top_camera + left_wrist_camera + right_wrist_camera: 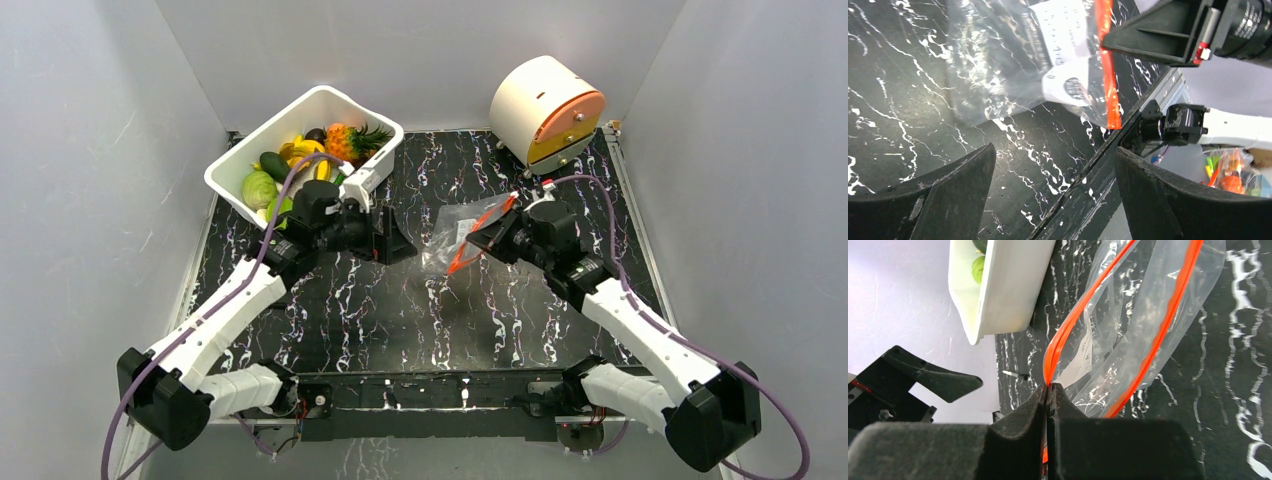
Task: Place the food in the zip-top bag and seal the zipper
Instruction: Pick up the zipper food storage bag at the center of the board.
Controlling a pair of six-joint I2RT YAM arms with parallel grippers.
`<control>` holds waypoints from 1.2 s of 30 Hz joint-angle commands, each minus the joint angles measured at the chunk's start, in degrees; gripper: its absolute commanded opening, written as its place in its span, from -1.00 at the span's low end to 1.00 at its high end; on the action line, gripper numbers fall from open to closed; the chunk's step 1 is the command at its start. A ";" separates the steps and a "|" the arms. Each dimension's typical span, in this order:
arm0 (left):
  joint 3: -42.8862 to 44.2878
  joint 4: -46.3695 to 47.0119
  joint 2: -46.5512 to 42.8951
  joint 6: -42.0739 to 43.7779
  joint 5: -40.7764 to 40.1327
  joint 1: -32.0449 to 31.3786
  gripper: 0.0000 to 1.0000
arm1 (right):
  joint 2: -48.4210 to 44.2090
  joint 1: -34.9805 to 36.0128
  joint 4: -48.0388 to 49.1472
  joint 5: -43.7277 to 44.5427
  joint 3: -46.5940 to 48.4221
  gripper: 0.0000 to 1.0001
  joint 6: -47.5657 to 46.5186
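top external: right jaws pinch zipper [1109, 75], bag [998, 65] mouth facing right; left jaws open.

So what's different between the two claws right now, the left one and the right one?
The left gripper is open, spread wide; the right gripper is pinched shut. The left gripper holds nothing, while the right gripper grips the red zipper of the zip-top bag. The left gripper is nearer the white tub; the right gripper is at the bag's mouth. Both are black, two-fingered, and face each other across the bag.
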 commanded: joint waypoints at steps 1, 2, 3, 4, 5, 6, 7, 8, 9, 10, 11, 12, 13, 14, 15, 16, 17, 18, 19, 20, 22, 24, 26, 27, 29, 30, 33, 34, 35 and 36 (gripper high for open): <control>2.86 -0.54 1.12 3.16 -3.35 -4.69 0.70 | 3.34 3.43 9.59 -1.10 1.87 -1.00 4.12; 2.94 -0.58 1.31 3.97 -4.23 -5.54 0.69 | 3.97 4.59 9.85 -0.35 2.33 -1.00 4.34; 2.84 -0.32 1.32 4.38 -4.95 -6.11 0.69 | 4.54 5.68 9.96 0.51 2.94 -1.00 4.51; 2.54 0.26 1.21 4.67 -5.37 -6.52 0.68 | 5.08 6.72 10.08 1.22 3.71 -1.00 4.55; 2.05 0.99 1.04 4.89 -5.92 -6.72 0.68 | 5.50 7.69 10.33 1.92 4.40 -1.00 4.46; 1.28 1.92 0.84 4.93 -6.32 -6.87 0.66 | 6.08 8.96 10.54 2.50 5.25 -1.00 4.42; 0.53 2.45 0.72 4.94 -7.35 -6.95 0.63 | 6.87 9.98 10.80 3.30 5.92 -1.00 4.41; 0.33 2.63 0.70 5.08 -7.82 -7.04 0.62 | 7.33 10.79 10.94 3.62 6.47 -1.00 4.34; 0.11 2.66 0.85 5.17 -7.98 -7.13 0.61 | 8.28 11.57 11.11 4.15 7.01 -1.00 4.28; -0.06 2.79 0.99 5.32 -7.93 -7.19 0.60 | 9.10 12.29 11.26 4.34 7.40 -1.00 4.31; -0.32 3.02 1.05 5.41 -7.85 -7.22 0.61 | 9.79 12.83 11.47 4.41 7.81 -1.00 4.32; -0.82 3.47 1.10 5.58 -7.57 -7.23 0.61 | 10.44 13.28 11.76 4.49 8.09 -1.00 4.25; -1.32 3.99 1.11 5.77 -7.42 -7.23 0.61 | 11.04 13.59 11.93 4.48 8.29 -1.00 4.28; -1.74 4.35 1.18 5.93 -7.41 -7.23 0.61 | 11.56 13.84 12.14 4.40 8.38 -1.00 4.46; -2.00 4.45 1.35 6.03 -7.48 -7.23 0.61 | 11.87 13.93 12.85 4.06 8.23 -1.00 4.82; -2.05 4.32 1.59 6.19 -7.64 -7.23 0.60 | 12.17 14.05 13.43 3.85 8.09 -1.00 4.99; -2.08 4.07 1.77 6.37 -8.02 -7.24 0.58 | 12.31 14.21 13.96 3.68 7.92 -1.00 5.29; -2.05 3.77 2.02 6.53 -8.43 -7.27 0.55 | 12.49 14.42 14.44 3.63 7.66 -1.00 5.46; -2.10 3.52 2.17 6.85 -8.70 -7.28 0.54 | 12.55 14.59 14.91 3.48 7.51 -1.00 5.68; -2.18 3.32 2.38 7.11 -9.16 -7.23 0.52 | 12.65 14.80 15.38 3.40 7.33 -1.00 5.86; -2.53 3.43 2.82 7.30 -10.14 -7.31 0.49 | 12.90 15.24 15.83 3.35 7.14 -1.00 6.10; -2.89 3.82 3.54 7.23 -10.41 -7.32 0.46 | 13.27 15.53 16.01 3.25 7.27 -1.00 6.28; -2.89 3.91 4.41 7.22 -10.33 -7.38 0.38 | 13.55 15.71 16.24 3.04 7.31 -1.00 6.41; -2.76 3.78 4.74 7.22 -10.29 -7.40 0.31 | 13.64 15.81 16.25 2.98 7.44 -1.00 6.31; -3.03 4.15 5.10 7.23 -10.36 -7.47 0.18 | 13.71 15.96 15.94 2.85 7.71 -1.00 5.80; -3.22 4.48 5.13 7.18 -10.31 -7.49 0.06 | 13.63 16.01 15.67 2.92 7.79 -1.00 5.58; -3.13 4.59 4.74 7.51 -10.12 -7.64 -0.66 | 12.86 16.07 14.62 3.74 7.70 -1.00 4.56; -2.88 4.23 4.44 7.57 -10.61 -7.73 -0.87 | 12.42 16.10 13.54 4.75 7.82 -0.96 4.24; -2.66 3.79 4.01 7.57 -11.57 -7.75 -1.00 | 11.70 16.09 11.49 6.66 7.95 -0.88 4.15; -2.53 3.47 3.56 7.42 -12.66 -7.75 -1.00 | 10.94 16.04 10.04 8.13 7.93 -0.77 4.25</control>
